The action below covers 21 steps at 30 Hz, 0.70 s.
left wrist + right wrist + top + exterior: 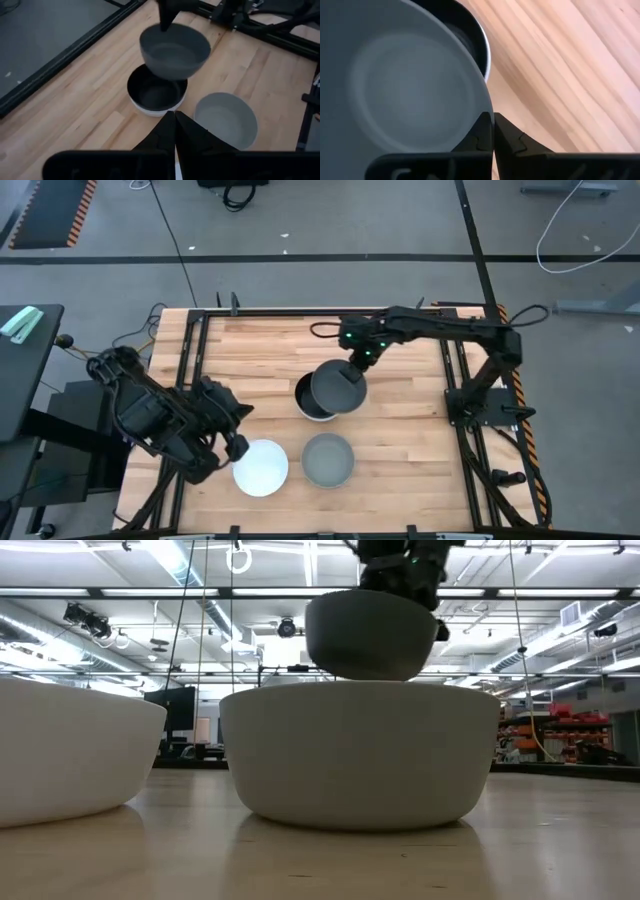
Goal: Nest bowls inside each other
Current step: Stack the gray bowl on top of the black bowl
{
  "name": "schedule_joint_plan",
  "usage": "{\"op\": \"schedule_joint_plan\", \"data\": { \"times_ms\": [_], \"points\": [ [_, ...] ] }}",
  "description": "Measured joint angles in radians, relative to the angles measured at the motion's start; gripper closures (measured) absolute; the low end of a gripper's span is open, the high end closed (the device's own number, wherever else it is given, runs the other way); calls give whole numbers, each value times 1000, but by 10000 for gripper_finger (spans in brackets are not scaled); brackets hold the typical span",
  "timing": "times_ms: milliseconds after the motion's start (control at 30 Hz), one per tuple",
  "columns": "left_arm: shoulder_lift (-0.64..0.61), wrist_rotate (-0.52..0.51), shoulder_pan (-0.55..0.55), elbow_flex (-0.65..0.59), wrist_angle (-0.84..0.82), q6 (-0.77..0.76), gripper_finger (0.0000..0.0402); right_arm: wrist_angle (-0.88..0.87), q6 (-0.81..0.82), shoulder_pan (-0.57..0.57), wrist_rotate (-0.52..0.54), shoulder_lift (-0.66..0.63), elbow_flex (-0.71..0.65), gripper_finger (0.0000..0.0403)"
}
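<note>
My right gripper [356, 368] holds a dark grey bowl [338, 387] in the air at the table's middle. It hangs over a black bowl [155, 92], which sits inside a white bowl [150, 110]. A mid grey bowl [328, 460] stands by the near edge, with another white bowl [260, 467] to its left. My left gripper [238, 448] is shut and hangs high in the air near that white bowl. My right gripper [493, 131] pinches the dark grey bowl's rim [487, 107] on its far right side, one finger inside the bowl and one outside. The fingers come from above, pointing down. The bowl [370, 635] is lifted clear, roughly level, above the black bowl. My left gripper does not touch the white bowl.
The wooden table [400, 470] has black rails along its left and right sides. Bare wood shows along the far edge and to the right of the bowls. The right arm reaches in from its base at the right rail [480, 405].
</note>
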Motion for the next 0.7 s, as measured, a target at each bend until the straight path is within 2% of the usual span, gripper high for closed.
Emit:
{"op": "schedule_joint_plan", "data": {
  "times_ms": [400, 700],
  "points": [
    [-51, -15, 0, 0, 0, 70, 371, -33, -71, -20, -45, 229, 239, 400],
    [-51, -12, 0, 0, 0, 81, 389, -84, -112, -14, -48, 332, 254, 400]
  ]
}}
